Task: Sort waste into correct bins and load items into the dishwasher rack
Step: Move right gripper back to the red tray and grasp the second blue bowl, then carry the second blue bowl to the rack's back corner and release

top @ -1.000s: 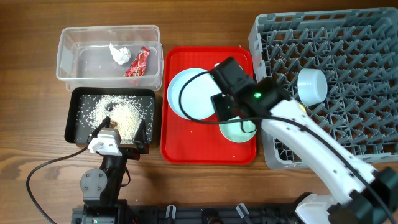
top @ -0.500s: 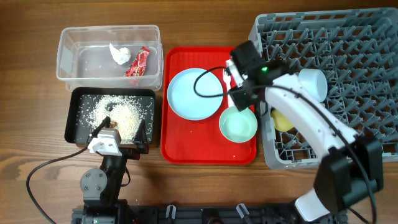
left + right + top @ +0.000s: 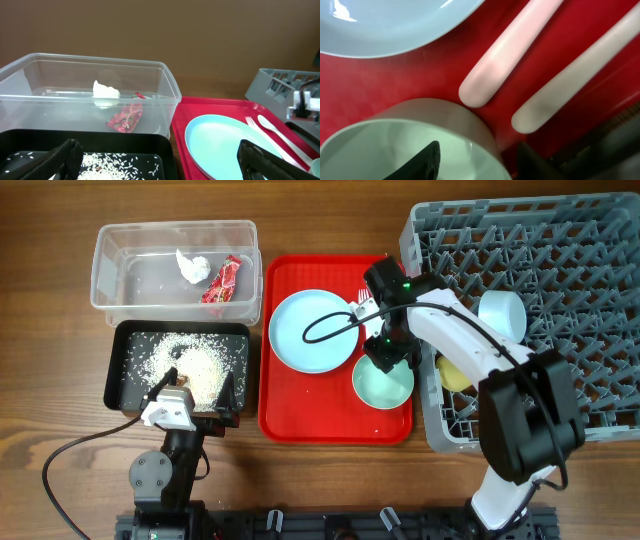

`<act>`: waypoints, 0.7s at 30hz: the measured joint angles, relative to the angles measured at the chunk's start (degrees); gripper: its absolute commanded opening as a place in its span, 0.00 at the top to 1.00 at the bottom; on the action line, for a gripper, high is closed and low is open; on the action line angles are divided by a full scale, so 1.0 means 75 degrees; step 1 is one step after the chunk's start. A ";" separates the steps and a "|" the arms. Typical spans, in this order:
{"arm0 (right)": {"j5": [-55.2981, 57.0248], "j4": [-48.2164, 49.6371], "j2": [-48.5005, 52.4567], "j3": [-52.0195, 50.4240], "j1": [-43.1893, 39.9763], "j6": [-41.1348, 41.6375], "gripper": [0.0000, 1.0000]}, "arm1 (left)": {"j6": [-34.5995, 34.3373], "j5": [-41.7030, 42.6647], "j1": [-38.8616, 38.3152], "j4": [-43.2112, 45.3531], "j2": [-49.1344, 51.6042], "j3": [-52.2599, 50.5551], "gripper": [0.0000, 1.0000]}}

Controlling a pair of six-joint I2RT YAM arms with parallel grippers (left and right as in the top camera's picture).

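Observation:
The mint-green bowl (image 3: 383,385) stands on the red serving tray (image 3: 290,420), in front of the light blue plate (image 3: 312,330). My right gripper (image 3: 386,352) is open and low over the bowl's back rim. In the right wrist view one finger is inside the bowl (image 3: 395,145) and the other outside; the gripper (image 3: 480,160) straddles the rim. The white fork (image 3: 363,300) and spoon (image 3: 374,308) lie behind it. The small light blue bowl (image 3: 503,315) and yellow cup (image 3: 455,373) sit in the grey rack (image 3: 560,260). My left gripper (image 3: 160,165) is open and empty over the black tray (image 3: 182,330).
The clear tub (image 3: 120,280) holds the white tissue (image 3: 192,265) and the red wrapper (image 3: 222,278). Rice scraps (image 3: 190,360) lie in the black tray. The rack's left wall stands close to the right of the mint bowl.
My right gripper has swung from the tray's back right corner down to the mint bowl's rim. The fork and spoon are still mostly hidden from above. The left arm has not moved.

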 measured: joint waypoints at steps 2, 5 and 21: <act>0.0000 0.0114 0.0076 -0.0006 0.0000 0.0035 0.80 | 0.0000 0.0000 0.0000 0.0000 0.0000 -0.0003 0.00; 0.0012 0.0187 0.0082 -0.0006 0.0000 0.0117 0.94 | 0.0000 0.0000 0.0000 0.0000 0.0000 0.0000 0.00; 0.0408 -0.0560 -0.0201 -0.0009 0.0015 0.1186 0.96 | 0.0000 0.0000 0.0000 0.0000 0.0000 -0.0003 0.00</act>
